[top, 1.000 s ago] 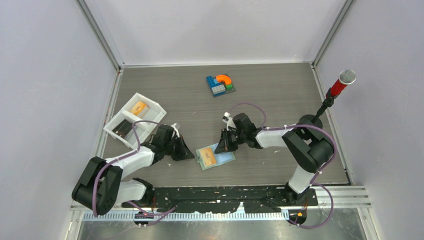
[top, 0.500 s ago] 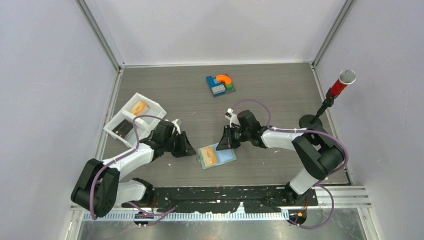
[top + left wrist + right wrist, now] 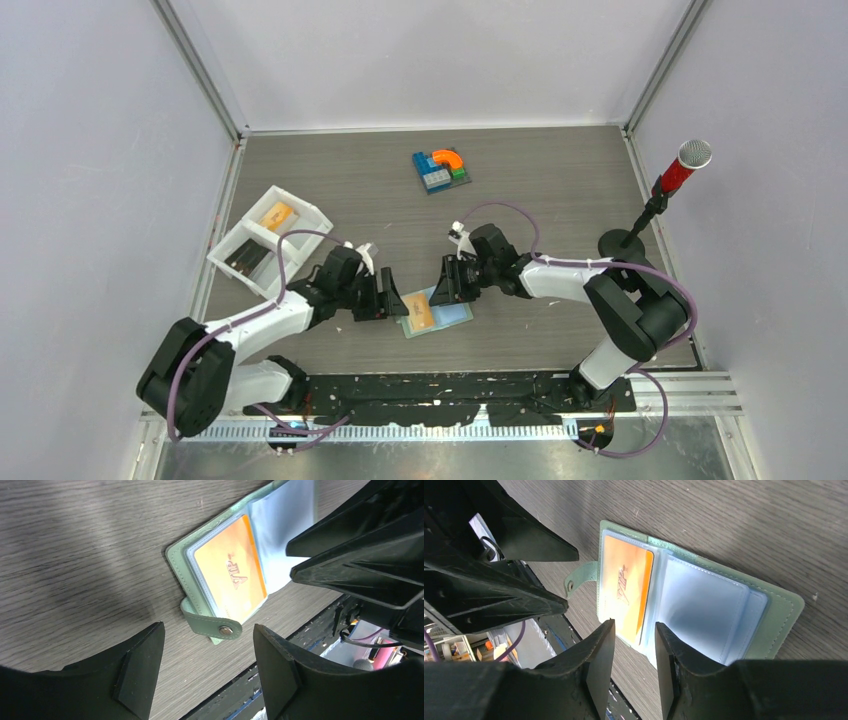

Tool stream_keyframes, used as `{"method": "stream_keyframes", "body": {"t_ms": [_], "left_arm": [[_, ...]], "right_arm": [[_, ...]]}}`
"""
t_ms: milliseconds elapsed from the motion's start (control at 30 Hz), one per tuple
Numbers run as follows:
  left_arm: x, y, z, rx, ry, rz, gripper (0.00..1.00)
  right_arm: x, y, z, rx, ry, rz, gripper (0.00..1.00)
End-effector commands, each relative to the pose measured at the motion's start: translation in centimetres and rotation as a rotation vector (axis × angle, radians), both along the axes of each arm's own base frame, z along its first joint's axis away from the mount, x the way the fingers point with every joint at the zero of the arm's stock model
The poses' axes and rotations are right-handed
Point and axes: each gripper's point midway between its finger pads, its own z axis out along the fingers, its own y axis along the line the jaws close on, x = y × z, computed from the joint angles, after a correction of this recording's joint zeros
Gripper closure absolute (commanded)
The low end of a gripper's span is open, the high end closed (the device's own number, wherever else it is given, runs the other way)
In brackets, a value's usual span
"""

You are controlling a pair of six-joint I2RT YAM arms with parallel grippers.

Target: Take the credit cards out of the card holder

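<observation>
The card holder [image 3: 445, 318] lies open on the table, sage green with pale blue sleeves. An orange credit card [image 3: 420, 316] sits in its left sleeve [image 3: 230, 577] [image 3: 626, 592]. My left gripper [image 3: 392, 303] is open just left of the holder, and its jaws flank the closure tab [image 3: 212, 625] without touching it. My right gripper [image 3: 447, 287] is open over the holder's far edge, with a narrow gap and nothing between its fingers [image 3: 596, 655]. In the white tray [image 3: 300, 212] lie another orange card [image 3: 277, 214] and a dark card [image 3: 243, 262].
A blue, orange and green toy block cluster [image 3: 441, 170] sits at the back centre. A red microphone on a stand [image 3: 680, 170] rises at the right edge. Grey walls enclose the table on three sides.
Both grippers have opened from shut. My left gripper has moved right, up to the holder's closure tab. My right gripper has stayed at the holder's far edge.
</observation>
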Motion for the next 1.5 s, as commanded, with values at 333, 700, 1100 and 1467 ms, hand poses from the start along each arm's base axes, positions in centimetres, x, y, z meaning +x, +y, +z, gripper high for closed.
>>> {"method": "stream_keyframes", "body": {"t_ms": [333, 700, 1100, 1467], "left_arm": [[1.4, -0.2, -2.5, 0.040, -0.004, 0.054, 0.48], [1.1, -0.9, -2.8, -0.001, 0.019, 0.047, 1.00], [0.6, -0.4, -1.1, -0.045, -0.035, 0.072, 1.00], [0.2, 0.1, -2.7, -0.036, 0.000, 0.105, 1.00]], "right_arm": [[1.5, 1.9, 2.5, 0.104, -0.067, -0.023, 0.58], [0.8, 2.1, 2.2, 0.128, -0.037, 0.002, 0.52], [0.6, 1.6, 0.3, 0.060, -0.049, 0.065, 0.56], [0.0, 1.5, -2.2, -0.018, -0.004, 0.076, 0.57]]}}
